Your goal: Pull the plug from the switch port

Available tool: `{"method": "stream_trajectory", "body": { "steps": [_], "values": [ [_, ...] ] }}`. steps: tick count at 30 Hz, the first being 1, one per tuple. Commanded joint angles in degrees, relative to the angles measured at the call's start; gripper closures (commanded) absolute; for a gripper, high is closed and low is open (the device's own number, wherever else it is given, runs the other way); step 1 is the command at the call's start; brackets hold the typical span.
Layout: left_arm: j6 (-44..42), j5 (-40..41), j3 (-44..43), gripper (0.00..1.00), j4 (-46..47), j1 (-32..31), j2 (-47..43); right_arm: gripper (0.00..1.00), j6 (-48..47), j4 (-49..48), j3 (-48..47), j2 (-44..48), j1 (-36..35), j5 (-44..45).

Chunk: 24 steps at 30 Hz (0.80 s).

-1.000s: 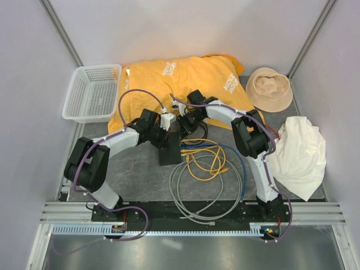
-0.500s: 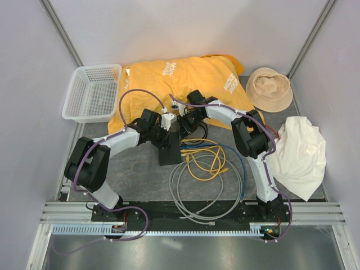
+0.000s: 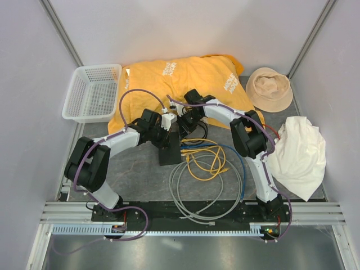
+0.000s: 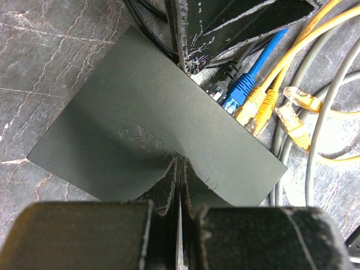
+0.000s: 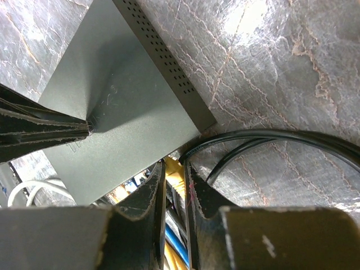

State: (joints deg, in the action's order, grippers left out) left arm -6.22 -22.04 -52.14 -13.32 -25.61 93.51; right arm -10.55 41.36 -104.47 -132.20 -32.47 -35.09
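Switch (image 3: 169, 152) at middle of bench (image 3: 140, 171); black plug (image 4: 228, 73), blue plug (image 4: 239, 93) and yellow plugs (image 4: 256, 104) seated in its ports. Left jaws together, tips on switch top. Right jaws narrowly apart at the ports; grip cannot be told.

Switch (image 4: 112, 129) lid embossed "LINK", rest hidden

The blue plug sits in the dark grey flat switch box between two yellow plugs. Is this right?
Not quite. The blue plug sits in the dark grey flat switch box between a black plug and a yellow plug, not two yellow ones; the left wrist view shows it.
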Motion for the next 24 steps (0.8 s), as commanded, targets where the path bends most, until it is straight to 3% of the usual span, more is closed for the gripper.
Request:
{"method": "stream_trajectory", "body": {
  "steps": [1, 7, 16, 21, 24],
  "values": [
    [-0.9, 3.0, 0.4, 0.99, -2.1, -0.4, 1.5, 1.0, -2.5, 0.4, -0.7, -5.2, -1.0, 8.8],
    [-1.0, 3.0, 0.4, 0.98, -2.1, -0.6, 1.7, 1.0, -4.1, 2.8, 8.1, -1.0, -1.5, 7.1],
    [-1.3, 2.9, -0.1, 0.98, -2.2, -0.9, 2.1, 1.0, -4.9, 4.6, -3.8, -6.8, -0.8, 9.5],
    [-2.0, 3.9, -0.2, 0.98, -2.5, -1.8, 2.0, 1.0, -6.1, 5.0, 10.6, -1.1, -2.2, 6.6],
    [-2.2, 4.2, -0.3, 0.99, -2.5, -2.4, 2.2, 1.0, -6.5, 6.5, 6.9, -2.3, -1.4, 7.8]
  ]
}}
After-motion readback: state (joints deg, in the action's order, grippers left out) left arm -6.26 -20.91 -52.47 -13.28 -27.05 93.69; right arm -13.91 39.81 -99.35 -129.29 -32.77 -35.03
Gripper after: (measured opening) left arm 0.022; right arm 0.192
